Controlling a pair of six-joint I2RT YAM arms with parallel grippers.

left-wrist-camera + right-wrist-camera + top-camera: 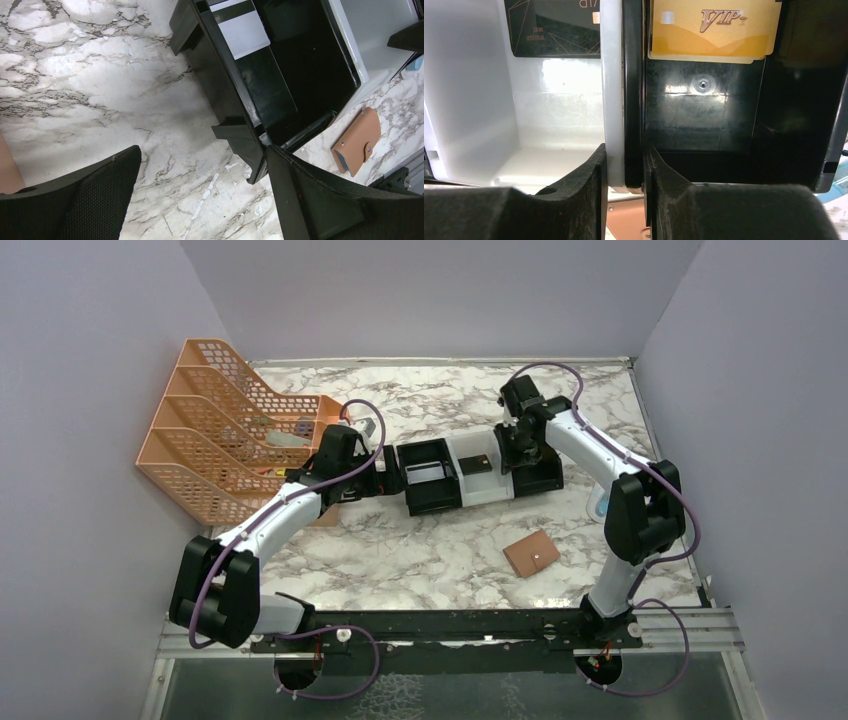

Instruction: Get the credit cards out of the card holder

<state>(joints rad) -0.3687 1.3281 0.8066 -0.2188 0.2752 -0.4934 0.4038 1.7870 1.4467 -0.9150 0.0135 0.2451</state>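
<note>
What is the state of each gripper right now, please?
Left gripper: open, holding nothing.
Right gripper: closed on the tray's dividing wall.

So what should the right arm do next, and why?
Probably drag the tray slightly: the right arm's jaws pinch its wall between the white and black compartments. Cards already lie inside; the card holder lies closed, apart from it.

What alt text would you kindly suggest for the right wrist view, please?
The right gripper clamps the dividing wall of a black-and-white plastic tray. A black plastic card lies in its white compartment, and gold plastic VIP cards lie in the black one.
</note>
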